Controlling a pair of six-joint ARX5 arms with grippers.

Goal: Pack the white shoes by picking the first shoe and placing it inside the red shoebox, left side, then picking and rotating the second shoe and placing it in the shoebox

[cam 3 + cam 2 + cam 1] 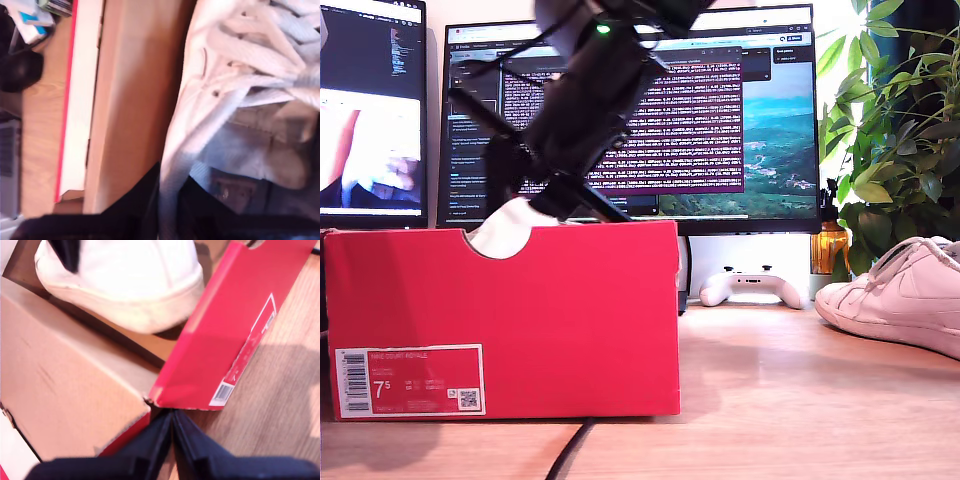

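The red shoebox (520, 310) stands at the exterior view's left, its label and thumb notch facing the camera. One white shoe (505, 228) shows through the notch, held over the box's inside by my second gripper (545, 198). In the second wrist view my second gripper (170, 200) is shut on that shoe's (240, 100) collar, next to the cardboard inner wall (130, 100). My first gripper (171, 425) is shut on nothing, above a corner of the shoebox (225, 325), with the held shoe (130, 280) beyond. The other white shoe (900, 295) lies on the table at the exterior view's right.
A white game controller (752, 287) sits behind, between the box and the loose shoe. Two monitors (720, 110) stand at the back and a plant (890, 130) at the exterior view's right. A black cable (570, 450) runs out under the box's front.
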